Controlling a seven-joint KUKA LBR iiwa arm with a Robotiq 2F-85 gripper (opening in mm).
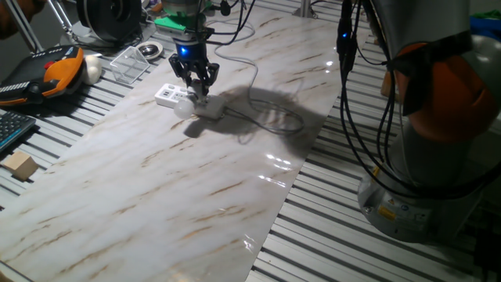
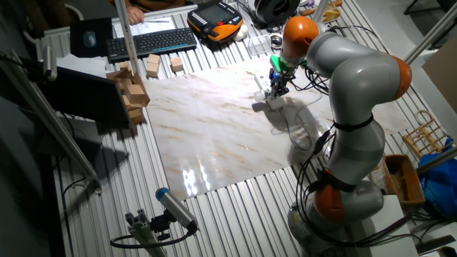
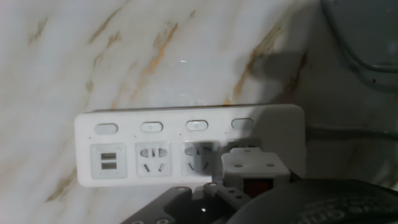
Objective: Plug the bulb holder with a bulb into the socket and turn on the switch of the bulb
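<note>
The socket, a long white power strip (image 1: pixel 167 95) (image 2: pixel 261 84) (image 3: pixel 124 149), lies flat on the marble board at its far side. The white bulb holder (image 1: pixel 197 103) (image 3: pixel 255 165) stands at the strip's cable end, over an outlet. Its red switch (image 3: pixel 258 185) faces the hand camera. The frosted bulb (image 1: pixel 185 109) sticks out sideways from the holder and does not glow. My gripper (image 1: pixel 201 93) (image 2: pixel 275 91) (image 3: pixel 208 198) points down at the holder by the switch, with its fingers part open and the holder between them. Whether it touches the holder is unclear.
The strip's grey cable (image 1: pixel 274 117) loops over the board to the right of it. A clear plastic box (image 1: pixel 129 63), an orange-black pendant (image 1: pixel 55 70), a keyboard (image 1: pixel 12 129) and a wooden block (image 1: pixel 21 166) lie off the board's left side. My arm's base (image 1: pixel 438 117) stands at the right.
</note>
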